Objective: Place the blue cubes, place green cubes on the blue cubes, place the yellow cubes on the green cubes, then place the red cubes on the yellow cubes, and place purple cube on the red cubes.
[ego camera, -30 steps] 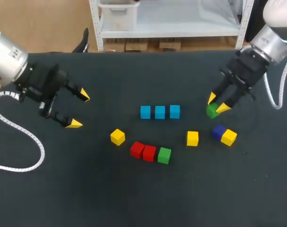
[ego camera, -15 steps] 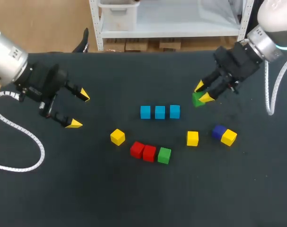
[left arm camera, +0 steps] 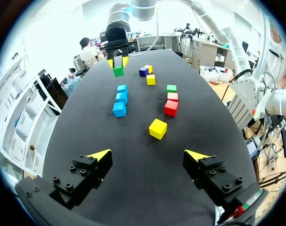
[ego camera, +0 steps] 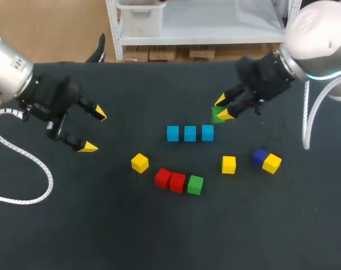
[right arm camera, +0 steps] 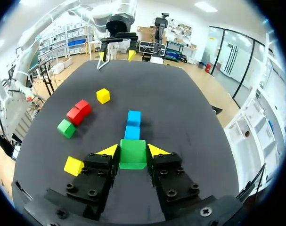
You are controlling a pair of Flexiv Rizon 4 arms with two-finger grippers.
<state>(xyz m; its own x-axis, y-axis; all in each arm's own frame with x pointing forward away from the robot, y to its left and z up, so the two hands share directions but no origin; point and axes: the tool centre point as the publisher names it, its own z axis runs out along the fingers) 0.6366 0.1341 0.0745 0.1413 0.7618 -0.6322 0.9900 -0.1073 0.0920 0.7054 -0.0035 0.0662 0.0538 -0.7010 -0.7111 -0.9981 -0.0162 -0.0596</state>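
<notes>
Dark matte surface (ego camera: 159,242), with a row of three blue cubes (ego camera: 190,133) laid side by side, slightly apart, near its middle. Just beyond the right end of that row, on the side away from the robot: right claw (ego camera: 222,108), clamped on a green cube (right arm camera: 133,154), pinching it across two opposite faces. Seems lifted off the surface, though hard to confirm.

On the near side of the blue row: two red cubes (ego camera: 170,180) touching, with a second green cube (ego camera: 195,184) against their right end. Near-left of the row, a yellow cube (ego camera: 139,162) alone. Near-right, another yellow cube (ego camera: 228,164). Farther right of the row, a purple cube (ego camera: 259,156) touching a third yellow cube (ego camera: 272,163). Well to the left of the blue row: left claw (ego camera: 95,130), spread wide apart, holding nothing.

Likely light, rigid, hard-faced and somewhat slick. No give under pressure, so little squeeze needed, yet easily twisted if pinched near a corner. Best taken across two parallel faces, grip centred, with the lower part left free for seating on a blue cube. Probably best lowered square to the row and set down gently, for fear of nudging the light blue cube below out of line. Release only once fully resting.
</notes>
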